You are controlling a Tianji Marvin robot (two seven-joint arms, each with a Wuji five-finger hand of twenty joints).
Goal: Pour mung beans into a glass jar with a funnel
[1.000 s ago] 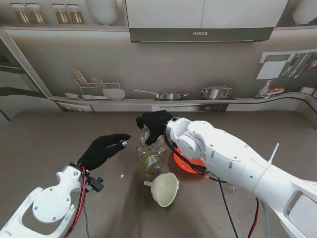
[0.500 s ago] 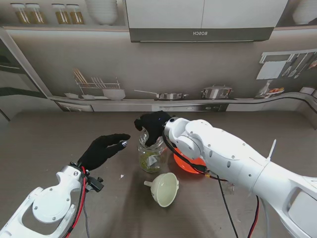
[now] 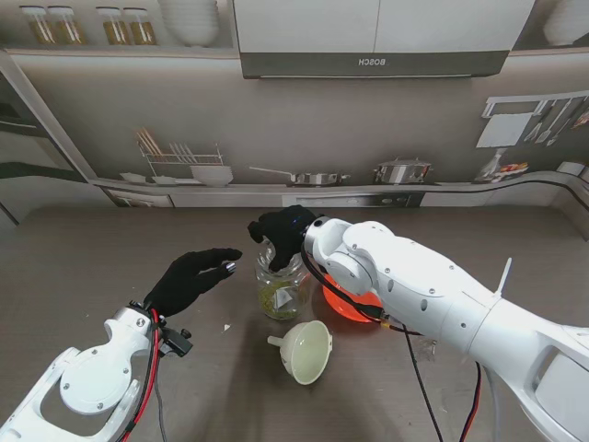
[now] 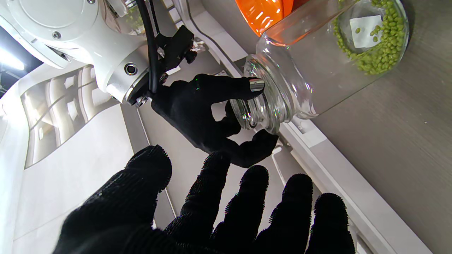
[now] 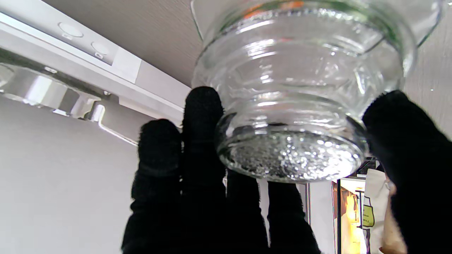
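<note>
The glass jar [image 3: 279, 287] stands upright on the desk [image 3: 83, 258], directly under the right hand [image 3: 279, 230]. Mung beans [image 3: 273, 298] lie in its lower part; a white label shows on its base in the left wrist view. The jar carries a clear glass lid with a knob.

The right hand is at the jar's mouth. In the right wrist view the fingers [image 5: 201, 116] stand on one side of the lid and the thumb [image 5: 399, 120] on the other. In the left wrist view a silver-tipped finger [image 4: 255, 84] touches the lid and another finger [image 4: 259, 141] lies just beside it. Contact at the lid is visible, but whether the hand grips the jar firmly cannot be told.

The left hand [image 3: 190, 276] hovers above the desk, near the jar on the side away from the right arm, not touching it. Its fingers [image 4: 296, 197] are spread apart and hold nothing, pointing toward the jar and the right hand.

The funnel [image 3: 305, 351], cream-coloured, lies tipped on the desk, nearer to the robot than the right hand and just beside the jar's base. It is not seated in the jar.

An orange bowl [image 3: 348, 304] sits under the right forearm, just beside the jar and partly hidden by the arm.
</note>
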